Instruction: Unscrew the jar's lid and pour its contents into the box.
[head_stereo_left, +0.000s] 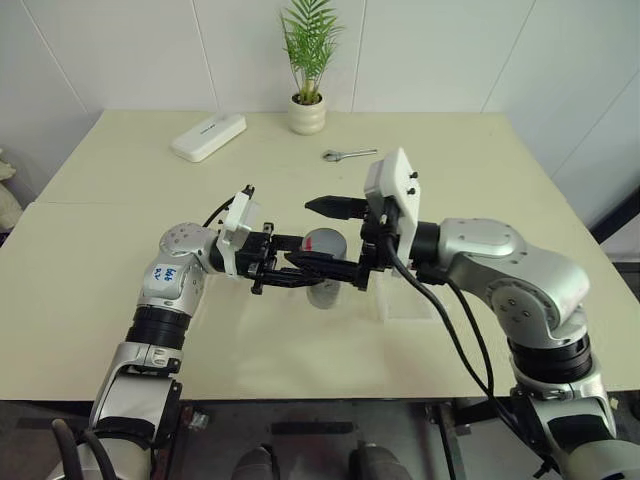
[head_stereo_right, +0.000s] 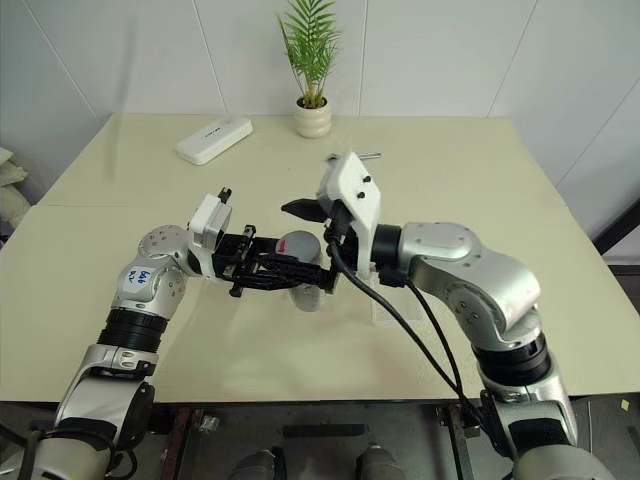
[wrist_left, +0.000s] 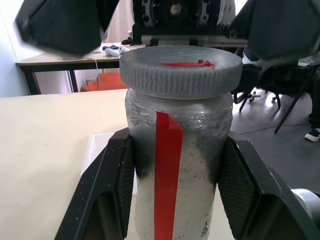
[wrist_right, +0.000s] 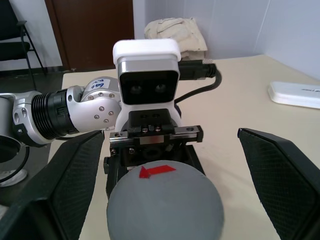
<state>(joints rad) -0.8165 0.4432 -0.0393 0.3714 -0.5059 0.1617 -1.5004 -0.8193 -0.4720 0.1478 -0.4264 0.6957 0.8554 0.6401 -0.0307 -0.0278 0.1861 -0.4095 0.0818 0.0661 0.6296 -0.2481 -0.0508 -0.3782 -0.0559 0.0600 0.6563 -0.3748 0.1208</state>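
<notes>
On the left, the left gripper (wrist_left: 175, 165) clamps the body of the jar (wrist_left: 180, 180), holding it upright above the table (head_stereo_left: 120, 260). The lid (wrist_right: 165, 205) is on the jar. From the right, the right gripper (wrist_right: 165, 175) straddles the lid, fingers spread wide. The box (head_stereo_left: 405, 298) lies on the table beneath the right gripper.

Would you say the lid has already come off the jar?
No, the lid sits on top of the jar, which the left gripper holds by its sides.
</notes>
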